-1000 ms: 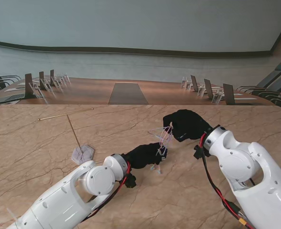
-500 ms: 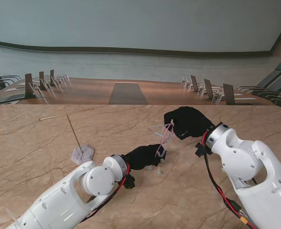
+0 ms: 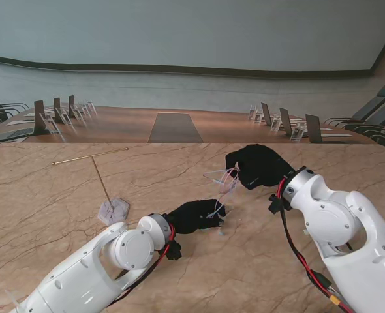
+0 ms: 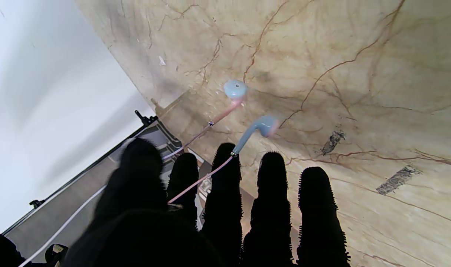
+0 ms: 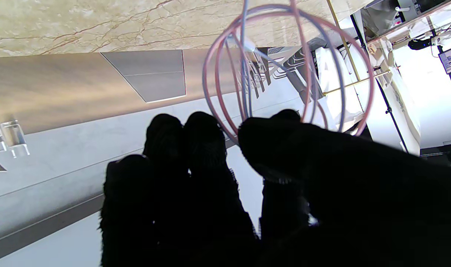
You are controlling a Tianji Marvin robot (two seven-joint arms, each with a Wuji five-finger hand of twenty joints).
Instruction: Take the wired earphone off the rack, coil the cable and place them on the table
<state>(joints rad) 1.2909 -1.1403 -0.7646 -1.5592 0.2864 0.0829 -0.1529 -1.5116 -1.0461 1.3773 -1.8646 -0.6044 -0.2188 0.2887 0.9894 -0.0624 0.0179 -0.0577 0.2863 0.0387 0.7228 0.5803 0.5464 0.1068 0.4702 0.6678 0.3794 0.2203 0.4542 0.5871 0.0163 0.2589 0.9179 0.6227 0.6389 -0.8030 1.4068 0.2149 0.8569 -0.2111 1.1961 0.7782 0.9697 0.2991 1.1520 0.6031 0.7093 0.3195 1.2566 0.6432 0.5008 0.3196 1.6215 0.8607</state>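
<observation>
The right hand (image 3: 261,167) pinches the coiled earphone cable (image 5: 288,63) above the table (image 3: 49,195) middle; the left hand (image 3: 192,216) opens at the cable's end, earbuds (image 4: 260,124) dangling.

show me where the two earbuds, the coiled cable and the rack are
earbuds (image 4: 235,89): left wrist view, on the round head of the farther bud.
coiled cable (image 5: 359,55): right wrist view, on the outer loop's strand.
rack (image 3: 112,210): stand view, on its pale base plate, to the left of the left hand.

No text, label or number seems readable on anything.
</observation>
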